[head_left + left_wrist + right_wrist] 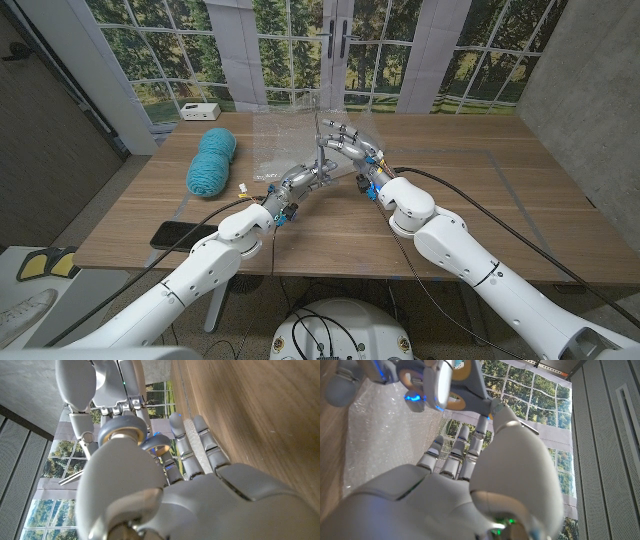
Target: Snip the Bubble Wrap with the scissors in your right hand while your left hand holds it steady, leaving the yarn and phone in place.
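Where the two hands meet: over the middle of the wooden counter [480, 200], above the near edge of the Bubble Wrap [285, 140].
Bubble Wrap: a clear sheet on the far middle of the counter; the right wrist view shows its bubbled surface [385, 445] lying on the wood.
Left hand [300, 180]: reaches up to the scissors from the near left; the left wrist view shows its fingers [200, 445] stretched along the counter.
Right hand [345, 145]: raised over the sheet, fingers curled; whether it holds anything I cannot tell.
Scissors: held upright between the two hands.
Yarn [212, 162]: a teal skein on the left of the counter, well apart from the hands.
Phone [183, 235]: dark, flat at the near left edge of the counter, beside the left arm.
White box [200, 110]: at the far left corner of the counter.
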